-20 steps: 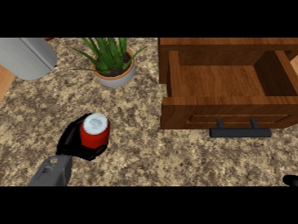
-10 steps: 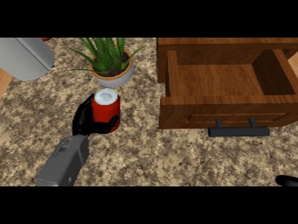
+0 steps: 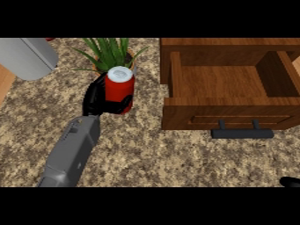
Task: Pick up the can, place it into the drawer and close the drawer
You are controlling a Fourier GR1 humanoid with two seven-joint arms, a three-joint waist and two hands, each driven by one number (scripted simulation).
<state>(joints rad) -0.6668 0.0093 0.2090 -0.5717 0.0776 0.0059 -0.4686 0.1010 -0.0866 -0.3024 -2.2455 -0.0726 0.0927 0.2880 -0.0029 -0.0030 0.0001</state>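
The red can (image 3: 119, 88) is gripped by the curled left hand (image 3: 99, 99) and held upright at the frame's upper centre, before the plant (image 3: 110, 52). The carrying step is judged under way; next, it must be taken rightward over the open drawer (image 3: 233, 114) and lowered inside. Only a dark tip of the right hand (image 3: 298, 182) is seen at lower right, its state untellable.

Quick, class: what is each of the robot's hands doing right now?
Left hand: closed round the red can, holding it upright.
Right hand: only a sliver shows at the lower right edge; cannot be told.
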